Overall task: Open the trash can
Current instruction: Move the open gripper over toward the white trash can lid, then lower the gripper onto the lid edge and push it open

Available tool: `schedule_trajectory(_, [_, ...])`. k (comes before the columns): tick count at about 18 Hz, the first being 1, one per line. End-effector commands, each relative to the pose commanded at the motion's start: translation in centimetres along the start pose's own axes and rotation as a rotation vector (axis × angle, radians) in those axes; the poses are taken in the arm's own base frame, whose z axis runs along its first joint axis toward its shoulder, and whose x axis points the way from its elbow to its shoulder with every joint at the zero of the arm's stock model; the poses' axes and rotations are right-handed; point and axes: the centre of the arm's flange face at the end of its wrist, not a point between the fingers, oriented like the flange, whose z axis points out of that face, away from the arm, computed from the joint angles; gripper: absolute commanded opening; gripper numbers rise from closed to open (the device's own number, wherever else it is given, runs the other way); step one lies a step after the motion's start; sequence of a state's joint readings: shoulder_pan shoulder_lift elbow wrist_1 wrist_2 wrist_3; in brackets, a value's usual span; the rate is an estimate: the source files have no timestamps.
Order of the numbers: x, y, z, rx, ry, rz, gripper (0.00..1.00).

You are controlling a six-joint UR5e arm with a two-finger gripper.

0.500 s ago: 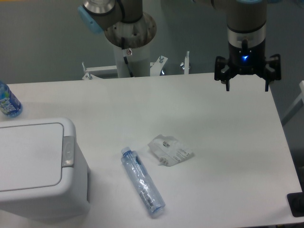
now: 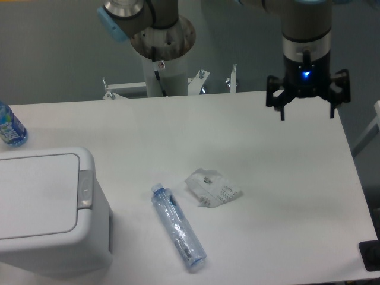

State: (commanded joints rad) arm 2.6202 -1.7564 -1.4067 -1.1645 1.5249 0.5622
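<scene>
Fixed camera, table: white tabletop (image 2: 249, 136) seen from above and in front, grey wall behind.
Trash can (image 2: 50, 211): large white boxy bin at the near left corner, partly cut off by the left edge.
Lid (image 2: 35, 195): flat, rectangular, closed and level; long axis running left to right in the picture.
Latch (image 2: 85, 189): small grey push-button on the lid's right edge, facing the middle of the table.
Gripper (image 2: 306, 113): black, two-fingered, hanging over the far right edge, fingers pointing down and spread wide, holding nothing; blue light lit on the wrist above. Well apart from the trash can.
Clear plastic bottle (image 2: 178, 227): lying flat just right of the bin, cap toward the upper left.
Crumpled wrapper (image 2: 212, 188): just right of that bottle.
Blue-labelled bottle (image 2: 10, 126): upright at the far left edge, behind the bin.
Arm base (image 2: 161, 44): on a pedestal behind the table.
</scene>
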Motion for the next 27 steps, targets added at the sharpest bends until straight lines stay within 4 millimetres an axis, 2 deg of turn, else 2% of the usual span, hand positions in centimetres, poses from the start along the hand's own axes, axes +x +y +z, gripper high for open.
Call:
schedule_trajectory(3, [3.6,-2.3,0.8,0.055,0.006,-0.11,1.0])
schedule_trajectory(7, [9.9,-4.8,1.7,0.105,0.04,-0.152,1.0])
schedule_trajectory(12, [16.1,-5.8,-1.2,0.161,0.199,-0.241,1.0])
schedule_trajectory(16, [21.2,-5.4,-1.8,0.148,0.257,-0.201,1.0])
schedule_trajectory(21, [24.6,-5.2,-1.1,0.125,0.285,-0.17,1.0])
schedule_trajectory(23, [25.4,-5.1,-1.2,0.123,0.292,-0.164,1.0])
schedule_trajectory(27, [25.8,-5.0,-0.9,0.117,0.294,-0.161,1.0])
